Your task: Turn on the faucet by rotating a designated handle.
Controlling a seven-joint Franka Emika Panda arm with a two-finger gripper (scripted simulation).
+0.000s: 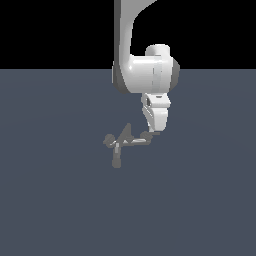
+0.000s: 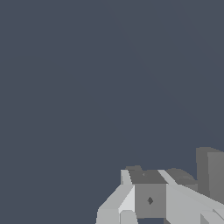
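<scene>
Grey handle (image 1: pixel 140 140) runs sideways from the faucet (image 1: pixel 121 140) toward the exterior view's right — its tip meets the gripper (image 1: pixel 152 133); finger spacing I cannot tell.

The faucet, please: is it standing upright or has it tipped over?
Upright: in the exterior view the faucet stands with its pointed top up and the handle reaching sideways to the gripper.

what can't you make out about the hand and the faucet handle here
- Exterior view: hand meets the handle; contact and jaw state too small to judge.
- Exterior view: faucet tiny, its arms blur together.
- Wrist view: only grey blocks at the frame edge, cut off; nothing identifiable.
</scene>
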